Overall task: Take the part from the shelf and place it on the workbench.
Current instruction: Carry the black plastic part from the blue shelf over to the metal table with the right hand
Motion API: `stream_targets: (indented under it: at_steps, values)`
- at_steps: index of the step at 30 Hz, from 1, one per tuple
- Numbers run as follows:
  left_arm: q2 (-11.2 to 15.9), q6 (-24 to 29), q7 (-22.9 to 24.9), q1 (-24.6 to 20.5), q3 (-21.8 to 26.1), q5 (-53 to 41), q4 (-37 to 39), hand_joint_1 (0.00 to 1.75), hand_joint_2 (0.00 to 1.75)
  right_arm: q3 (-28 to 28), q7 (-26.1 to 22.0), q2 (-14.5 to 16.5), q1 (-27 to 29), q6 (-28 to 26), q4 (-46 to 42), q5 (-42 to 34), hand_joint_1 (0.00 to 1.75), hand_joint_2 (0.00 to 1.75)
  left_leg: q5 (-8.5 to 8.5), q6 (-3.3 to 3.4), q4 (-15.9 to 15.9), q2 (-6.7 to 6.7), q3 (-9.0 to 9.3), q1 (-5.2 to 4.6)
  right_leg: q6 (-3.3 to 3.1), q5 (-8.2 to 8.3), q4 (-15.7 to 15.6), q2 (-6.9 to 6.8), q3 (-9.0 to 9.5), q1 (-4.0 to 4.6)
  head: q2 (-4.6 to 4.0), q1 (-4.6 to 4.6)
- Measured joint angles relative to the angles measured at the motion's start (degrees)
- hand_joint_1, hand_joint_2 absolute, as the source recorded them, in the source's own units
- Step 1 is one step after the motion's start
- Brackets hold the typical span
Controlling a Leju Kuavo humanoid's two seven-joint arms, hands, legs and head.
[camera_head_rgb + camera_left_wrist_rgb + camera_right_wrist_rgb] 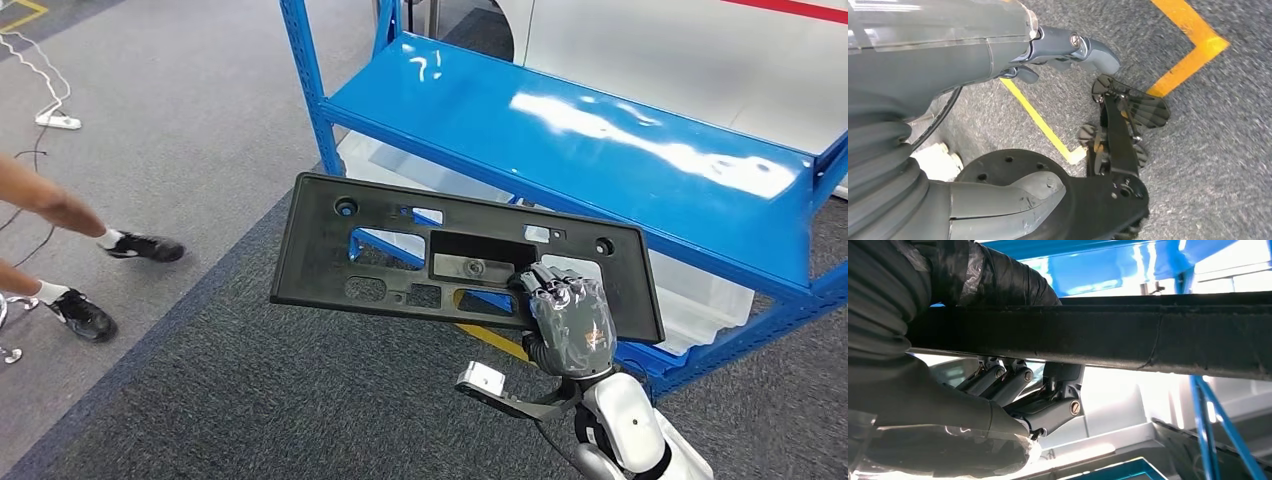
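Note:
The part (400, 240) is a long, flat black plastic plate with several cut-outs. It hangs in the air in front of the blue shelf (600, 140), tilted slightly. My right hand (568, 318) grips its near edge toward its right end, fingers curled over the top face. In the right wrist view the part's dark edge (1148, 340) runs across the picture, and the right hand (1013, 385) clamps it between thumb and fingers. My left hand (973, 55) hangs over the grey carpet, its fingers (1088, 50) and thumb apart and nothing in it.
The blue shelf board is bare and glossy. A clear plastic bin (700, 300) sits under it. At the left a person's legs and black shoes (145, 246) stand on the floor, near a white power strip (57, 121) with its cable. Yellow floor lines (1193, 55) cross the carpet.

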Motion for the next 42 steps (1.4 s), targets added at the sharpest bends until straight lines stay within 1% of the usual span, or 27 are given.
stream_targets:
  at_steps: [2, 4, 5, 7, 9, 11, 12, 13, 14, 16, 17, 19, 20, 22, 24, 25, 27, 32, 34, 35, 36, 37, 38, 39, 40, 41, 42]
  values:
    - [0.0, 0.7, 0.5, -0.1, 0.0, 0.1, 0.0, 0.00, 1.75, 0.1, 0.0, 0.3, 0.3, -0.4, -0.1, 0.4, 1.75, 1.75, 0.01, -0.65, 0.9, -1.12, -1.12, 0.05, -0.37, -0.12, -2.7, 1.42, 1.17, -0.01, 0.00, -0.01]
    - [0.0, 1.1, 1.0, 0.1, 0.0, 0.2, 0.0, 0.00, 1.75, 0.2, 0.1, 0.7, 0.5, -0.7, -0.2, 0.6, 1.75, 1.75, 0.32, -1.33, 1.1, -2.14, -1.93, 0.14, -0.80, -0.21, -3.1, 0.65, 1.03, 0.07, 0.00, -0.01]
    - [-0.1, 1.3, 1.1, 0.2, 0.0, 0.2, 0.0, 0.00, 1.75, 0.3, 0.1, 0.9, 0.5, -0.7, -0.2, 0.6, 1.75, 1.75, 0.09, -1.66, 1.4, -1.78, -2.20, 0.14, -1.12, -0.02, -3.3, 0.06, 1.07, 0.01, 0.00, -0.02]
    - [-0.1, 1.9, 1.2, 0.3, -0.1, 0.2, 0.0, 0.00, 1.75, 0.3, 0.2, 1.3, 0.5, -0.7, -0.3, 0.5, 1.75, 1.75, -2.05, -2.30, 4.6, 0.56, -3.67, 0.14, -1.89, 0.39, -3.9, -1.30, 1.18, -0.18, 0.00, -0.08]
    - [-0.1, 3.2, 1.1, 0.0, -0.1, 0.7, 0.0, 0.00, 1.75, 0.4, 0.2, 1.7, 0.7, -0.6, -0.5, 0.4, 1.75, 1.75, -5.72, -2.88, 11.6, 2.98, -6.80, 0.35, -2.25, 0.55, -4.0, -2.84, 1.08, -0.01, 0.00, -0.14]
    - [-0.1, 4.6, 0.7, -0.1, -0.1, 1.7, 0.0, 0.00, 1.75, 0.5, 0.2, 1.9, 1.0, -0.6, -0.6, 0.3, 1.75, 1.75, -7.38, -3.25, 16.7, 3.63, -8.92, 0.61, -2.26, 0.55, -3.9, -4.43, 0.91, 0.10, 0.00, -0.14]
    - [-0.1, 5.0, 0.5, -0.1, -0.1, 2.1, 0.0, 0.00, 1.75, 0.6, 0.2, 2.2, 1.1, -0.6, -0.6, 0.2, 1.75, 1.75, -6.61, -3.33, 16.3, 3.81, -8.48, 0.69, -2.24, 0.54, -3.8, -5.17, 0.89, 0.11, 0.00, -0.14]
    - [-0.1, 5.3, 0.4, 0.0, -0.1, 2.5, 0.0, 0.00, 1.75, 0.6, 0.2, 2.5, 1.1, -0.6, -0.6, 0.2, 1.75, 1.75, -4.92, -3.32, 13.5, 4.17, -6.87, 0.73, -2.22, 0.53, -3.8, -5.86, 0.91, 0.10, 0.00, -0.14]
    - [-0.1, 5.5, 0.4, 0.0, -0.1, 2.7, 0.0, 0.00, 1.75, 0.6, 0.3, 2.9, 1.1, -0.6, -0.6, 0.2, 1.75, 1.75, -3.01, -3.24, 9.4, 5.09, -4.58, 0.73, -2.16, 0.50, -3.7, -6.50, 0.98, 0.11, 0.00, -0.14]
    - [-0.1, 5.7, 0.6, -0.2, -0.1, 3.1, 0.0, 0.00, 1.75, 0.7, 0.3, 3.6, 0.9, -0.6, -0.6, 0.2, 1.75, 1.75, -0.85, -2.80, 2.4, 7.14, -1.00, 0.24, -1.77, 0.51, -3.7, -7.66, 1.05, 0.37, 0.00, -0.13]
    - [-0.1, 5.8, 0.9, -0.3, -0.1, 3.2, 0.0, 0.00, 1.75, 0.7, 0.4, 3.9, 0.8, -0.6, -0.5, 0.2, 1.75, 1.75, -0.63, -2.46, 0.9, 7.63, -0.41, 0.00, -1.50, 0.57, -3.8, -8.23, 1.07, 0.52, 0.00, -0.13]
    - [-0.1, 5.9, 1.2, -0.3, -0.1, 3.2, 0.0, 0.00, 1.75, 0.8, 0.5, 4.4, 0.6, -0.6, -0.5, 0.2, 1.75, 1.75, -0.36, -1.62, 0.5, 6.67, -0.70, -0.19, -0.89, 0.80, -4.0, -9.41, 1.22, 0.68, 0.00, -0.11]
    - [-0.1, 5.9, 1.3, -0.2, -0.1, 3.2, 0.0, 0.00, 1.75, 0.9, 0.5, 4.6, 0.5, -0.6, -0.5, 0.3, 1.75, 1.75, -0.03, -1.19, 0.2, 6.05, -0.74, -0.09, -0.58, 0.64, -4.0, -9.28, 1.29, 0.63, 0.00, -0.11]
    - [-0.3, 5.9, 1.3, -0.1, -0.1, 3.3, 0.0, 0.00, 1.75, 1.0, 0.6, 4.8, 0.3, -0.6, -0.5, 0.3, 1.75, 1.75, 0.70, -0.21, -0.4, 4.95, -0.76, 0.14, -0.22, -1.45, -1.6, -6.59, 0.41, 0.47, 0.00, -0.09]
    - [-0.4, 6.0, 1.3, -0.2, -0.1, 3.4, 0.0, 0.00, 1.75, 1.1, 0.6, 4.9, 0.3, -0.6, -0.4, 0.3, 1.75, 1.75, 1.16, 0.45, -0.6, 3.80, -1.09, 0.10, -0.23, -5.54, 5.1, -3.27, -2.47, 0.36, 0.00, -0.07]
    - [-0.4, 6.0, 1.3, -0.3, -0.1, 3.4, 0.0, 0.00, 1.75, 1.2, 0.6, 4.9, 0.4, -0.6, -0.3, 0.3, 1.75, 1.75, 1.27, 0.61, -0.5, 3.17, -1.31, -0.01, -0.27, -7.17, 8.7, -2.62, -4.06, 0.38, 0.00, -0.06]
    - [-0.5, 6.0, 1.3, -0.3, -0.1, 3.5, 0.0, 0.00, 1.75, 1.3, 0.6, 4.9, 0.4, -0.6, -0.2, 0.3, 1.75, 1.75, 1.39, 0.75, -0.4, 2.36, -1.57, -0.18, -0.29, -8.59, 12.8, -2.31, -5.88, 0.40, 0.00, -0.07]
    - [-0.5, 6.0, 1.3, -0.3, -0.1, 3.5, 0.0, 0.00, 1.75, 1.3, 0.6, 4.9, 0.5, -0.6, -0.2, 0.3, 1.75, 1.75, 1.41, 0.76, -0.4, 2.08, -1.63, -0.22, -0.31, -8.55, 13.3, -2.30, -6.12, 0.41, 0.00, -0.08]
    - [-0.5, 5.9, 1.3, -0.3, -0.1, 3.6, 0.0, 0.00, 1.75, 1.4, 0.6, 4.9, 0.4, -0.6, -0.1, 0.2, 1.75, 1.75, 1.42, 0.73, -0.1, 1.06, -1.71, -0.29, -0.51, -6.64, 11.3, -2.22, -4.99, 0.49, 0.00, -0.08]
    - [-0.5, 5.6, 1.0, -0.2, -0.1, 3.6, 0.0, 0.00, 1.75, 1.4, 0.6, 4.9, 0.4, -0.6, 0.0, 0.1, 1.75, 1.75, 1.38, 0.67, 0.2, 0.17, -1.76, -0.34, -0.79, -4.41, 7.7, -1.54, -3.15, 0.54, 0.00, -0.07]
    - [-0.6, 5.2, 0.7, -0.2, -0.4, 3.7, 0.0, 0.00, 1.75, 1.6, 0.6, 5.2, 0.1, -0.5, 0.1, 0.0, 1.75, 1.75, 1.55, 0.17, 0.5, -1.49, -2.23, -0.25, -1.15, -2.34, 3.4, -0.57, -1.15, 0.63, 0.00, -0.07]
    - [-0.6, 4.9, 0.6, -0.2, -0.7, 3.8, 0.0, 0.00, 1.75, 1.8, 0.6, 5.7, -0.2, -0.5, 0.2, -0.2, 1.75, 1.75, 1.61, -0.38, 0.8, -2.43, -2.73, -0.19, -1.56, -0.94, -0.2, 0.03, 0.45, 0.51, 0.00, -0.06]
    - [-0.7, 4.7, 0.6, -0.2, -1.1, 3.8, 0.0, 0.00, 1.75, 2.0, 0.6, 6.1, -0.6, -0.5, 0.3, -0.3, 1.75, 1.75, 1.33, -1.05, 1.6, -2.34, -3.40, -0.19, -2.01, 0.25, -3.5, 0.46, 1.92, 0.41, 0.00, -0.15]
    - [-0.7, 4.8, 0.8, -0.2, -1.4, 3.9, 0.0, 0.00, 1.75, 2.3, 0.6, 6.5, -0.9, -0.5, 0.3, -0.3, 1.75, 1.75, 0.58, -1.79, 3.0, -1.36, -4.48, -0.14, -2.34, 0.29, -4.5, 0.03, 2.24, 0.31, 0.00, -0.26]
    - [-0.7, 5.0, 1.1, -0.3, -1.6, 3.9, 0.0, 0.00, 1.75, 2.4, 0.6, 6.6, -0.9, -0.5, 0.3, -0.3, 1.75, 1.75, -0.92, -2.18, 5.5, 0.65, -5.66, -0.13, -2.57, 0.45, -4.8, -0.90, 2.40, 0.19, 0.00, -0.37]
    - [-0.8, 5.1, 1.2, -0.4, -1.7, 3.9, 0.0, 0.00, 1.75, 2.5, 0.6, 6.7, -0.9, -0.5, 0.3, -0.3, 1.75, 1.75, -2.77, -2.62, 9.1, 2.40, -7.37, -0.02, -2.69, 0.47, -4.9, -1.78, 2.44, 0.26, 0.00, -0.48]
    - [-0.8, 5.2, 1.2, -0.4, -1.8, 3.9, 0.0, 0.00, 1.75, 2.6, 0.6, 6.7, -0.9, -0.5, 0.4, -0.3, 1.75, 1.75, -4.40, -2.99, 12.9, 3.21, -9.21, 0.22, -2.73, 0.46, -4.9, -2.74, 2.40, 0.31, 0.00, -0.49]
